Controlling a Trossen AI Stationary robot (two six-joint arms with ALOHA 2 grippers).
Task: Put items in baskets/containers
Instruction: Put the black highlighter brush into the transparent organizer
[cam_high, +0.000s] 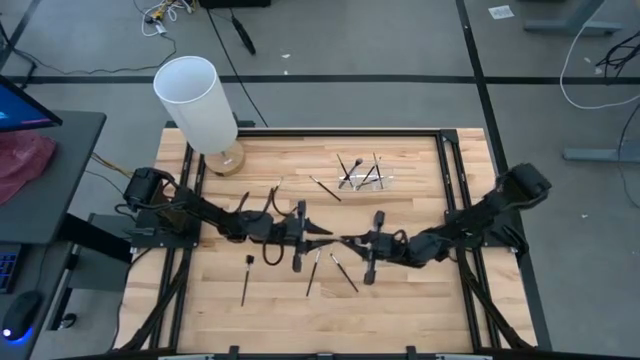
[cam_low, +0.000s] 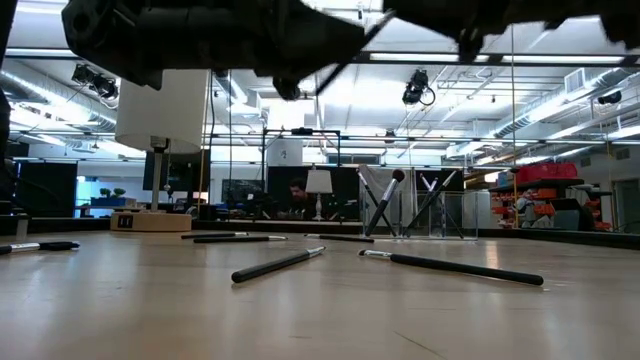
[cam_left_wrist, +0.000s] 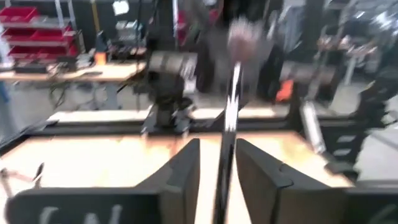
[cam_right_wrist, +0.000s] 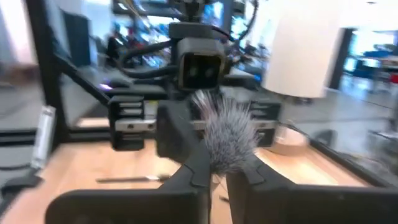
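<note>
Wooden table (cam_high: 420, 300), white cylinder (cam_high: 197, 100) at its far left corner. Mid-table, left gripper (cam_high: 318, 233) and right gripper (cam_high: 350, 241) tip to tip, raised. Between them one makeup brush (cam_right_wrist: 227, 138): right fingers (cam_right_wrist: 196, 171) pinched on its bristle end, left fingers (cam_left_wrist: 186, 168) parted around the handle. Loose brushes (cam_high: 341, 272) below; more upright in the clear holder (cam_high: 362, 175), far side, just right of centre.
</note>
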